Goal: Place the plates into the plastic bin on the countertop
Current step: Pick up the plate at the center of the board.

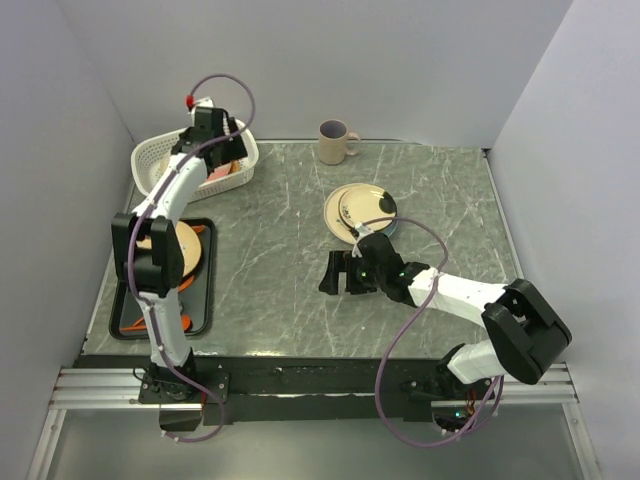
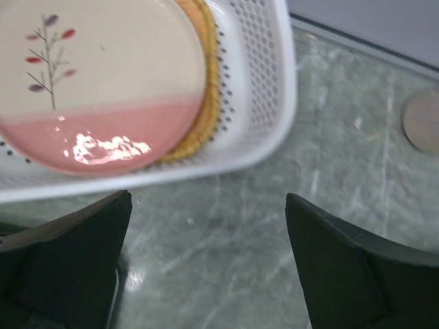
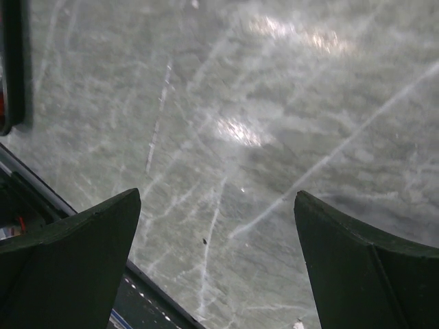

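The white perforated plastic bin [image 1: 158,160] stands at the back left of the marble countertop [image 1: 270,250]. In the left wrist view a half-pink plate with a twig [image 2: 103,82] lies in the bin [image 2: 264,103] on a tan-orange plate [image 2: 202,82]. My left gripper [image 1: 225,150] hovers at the bin's near rim, open and empty [image 2: 206,205]. A cream plate [image 1: 358,208] rests on a pale white-blue plate [image 1: 389,226] mid-counter. Another cream plate [image 1: 192,250] lies on the black tray, partly hidden by my left arm. My right gripper [image 1: 335,272] is open and empty over bare counter [image 3: 218,199].
A beige mug [image 1: 336,142] stands at the back centre. The flat black tray [image 1: 203,300] sits at the front left; its edge shows in the right wrist view [image 3: 10,68]. The table's front edge [image 3: 82,226] is close below the right gripper. Walls enclose three sides.
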Motion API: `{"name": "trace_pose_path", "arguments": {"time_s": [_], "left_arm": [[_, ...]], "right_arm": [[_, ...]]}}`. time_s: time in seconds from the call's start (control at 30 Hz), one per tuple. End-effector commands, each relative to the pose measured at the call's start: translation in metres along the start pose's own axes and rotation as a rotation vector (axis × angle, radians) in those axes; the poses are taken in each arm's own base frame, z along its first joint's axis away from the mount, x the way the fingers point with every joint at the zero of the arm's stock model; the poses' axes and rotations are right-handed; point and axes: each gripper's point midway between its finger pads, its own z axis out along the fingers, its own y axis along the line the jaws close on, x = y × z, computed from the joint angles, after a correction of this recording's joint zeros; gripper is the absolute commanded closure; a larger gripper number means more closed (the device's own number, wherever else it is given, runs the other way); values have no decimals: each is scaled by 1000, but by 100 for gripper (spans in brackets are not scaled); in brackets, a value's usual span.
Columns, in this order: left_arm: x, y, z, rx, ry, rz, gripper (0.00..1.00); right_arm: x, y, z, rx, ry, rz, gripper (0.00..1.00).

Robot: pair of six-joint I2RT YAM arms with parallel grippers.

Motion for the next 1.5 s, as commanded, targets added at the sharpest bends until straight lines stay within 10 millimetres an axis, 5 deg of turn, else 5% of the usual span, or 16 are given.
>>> {"name": "trace_pose_path", "arguments": {"time_s": [0.0,0.27,0.63,0.9,1.17,1.47], "left_arm": [[-29,-24,-60,96,-150,14,1],[27,-39,-89,184,-91,23,1],[114,-101,-93,246,6,113,1],[164,-143,-100,332,69,167,1],[185,-135,-106,331,91,173,1],[196,-114,-113,296,99,161,1]], "right_arm": [[-32,19,-6,-20,-78,-53,0],[-43,23,-9,-17,-114,-53,0],[-64,11,-40,92,-216,-59,0],[-71,-19,-53,180,-286,-11,0],[-102,-63,-71,151,-355,128,0],[-155,-80,-89,119,-444,224,2]]}}
